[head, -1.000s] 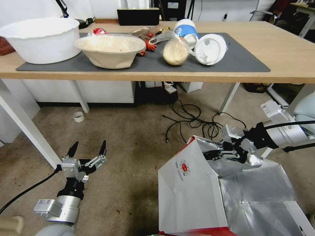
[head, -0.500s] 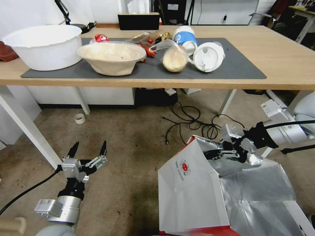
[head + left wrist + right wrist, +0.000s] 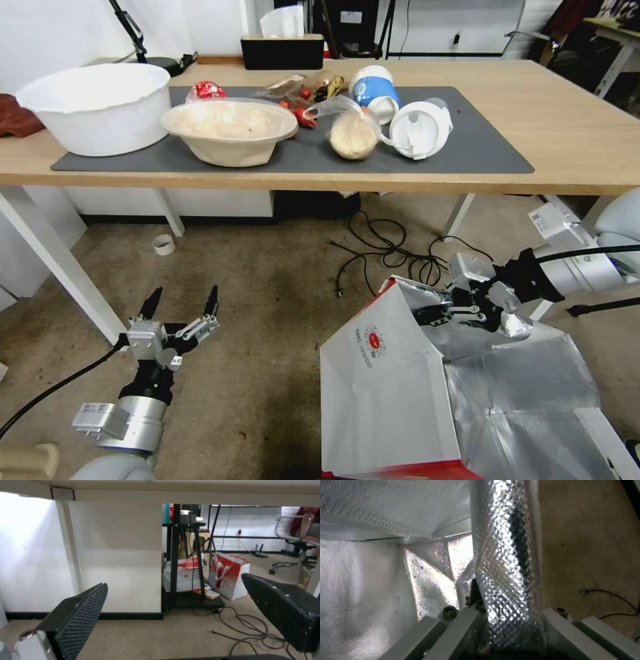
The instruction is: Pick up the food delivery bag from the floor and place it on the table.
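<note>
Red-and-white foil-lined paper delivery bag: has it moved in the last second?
Yes, slightly: the bag, held by the right gripper, has drawn away from the black cable plug on the floor.

The left gripper [image 3: 180, 301] hangs low with fingers spread wide. The right gripper [image 3: 427, 313] is clamped, its arm reaching inward from the right.

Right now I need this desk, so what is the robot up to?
The right gripper is shut on the foil-lined rim of the delivery bag, which hangs above the carpet in front of the table. The left gripper hovers open over bare floor, holding nothing. The mat on the table carries bowls and food.
</note>
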